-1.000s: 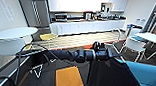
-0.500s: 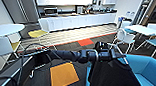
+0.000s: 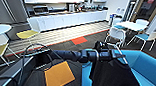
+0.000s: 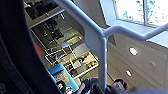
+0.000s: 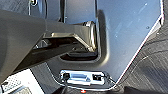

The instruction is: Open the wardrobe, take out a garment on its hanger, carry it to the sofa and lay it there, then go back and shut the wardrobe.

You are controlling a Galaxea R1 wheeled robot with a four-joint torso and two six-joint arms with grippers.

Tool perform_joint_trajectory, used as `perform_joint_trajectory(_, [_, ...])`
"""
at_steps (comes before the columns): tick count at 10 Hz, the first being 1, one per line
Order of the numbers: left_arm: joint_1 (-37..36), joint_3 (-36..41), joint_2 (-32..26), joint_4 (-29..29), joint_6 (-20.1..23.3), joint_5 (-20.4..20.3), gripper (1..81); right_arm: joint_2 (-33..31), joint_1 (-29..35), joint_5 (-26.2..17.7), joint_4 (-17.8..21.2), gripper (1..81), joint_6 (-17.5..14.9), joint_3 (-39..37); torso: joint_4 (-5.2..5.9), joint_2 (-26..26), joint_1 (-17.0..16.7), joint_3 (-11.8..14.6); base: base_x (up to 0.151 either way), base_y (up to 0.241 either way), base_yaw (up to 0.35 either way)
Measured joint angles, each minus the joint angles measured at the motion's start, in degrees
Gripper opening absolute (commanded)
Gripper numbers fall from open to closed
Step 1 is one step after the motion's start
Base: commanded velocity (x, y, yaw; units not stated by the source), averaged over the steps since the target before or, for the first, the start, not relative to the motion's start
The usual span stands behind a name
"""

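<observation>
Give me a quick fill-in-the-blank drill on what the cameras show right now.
1. The black garment hangs from the robot's ____ arm.
2. Below the garment lies the ____ sofa.
3. The hanger holding the garment is ____ in colour.
4. On the dark floor beside the sofa lies an ____ square patch.

Missing words: left; blue; white; orange

Legible text, labels, brands, numbers, signs: none. The far kitchen counter (image 3: 69, 18) and the appliances standing on it carry no readable marking. The small panel with connectors on the robot's base (image 5: 83, 77) bears no readable label. Nothing can be read on the black garment (image 3: 113, 74).
</observation>
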Motion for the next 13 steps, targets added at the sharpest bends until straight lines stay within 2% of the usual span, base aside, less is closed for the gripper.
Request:
perform_joint_trajectory(7, [0.02, 0.55, -0.79, 0.00, 0.00, 0.27, 1.0, 0.02, 0.00, 0.00, 0.02, 81.1, 0.07, 0.02, 0.00, 0.00, 0.00, -0.02, 0.000, 0.000, -0.174])
perform_joint_trajectory(11, [0.02, 0.99, -1.32, 0.00, 0.00, 0.20, 1.0, 0.02, 0.09, 0.10, 0.06, 81.1, 0.02, 0.02, 0.00, 0.00, 0.00, -0.02, 0.021, 0.000, 0.000])
perform_joint_trajectory(13, [0.52, 2.43, -1.99, 1.95, 0.01, 0.18, 1.0, 0.02, 0.02, 0.07, 0.06, 81.1, 0.02, 0.02, 0.00, 0.00, 0.00, -0.02, 0.000, 0.000, 0.000])
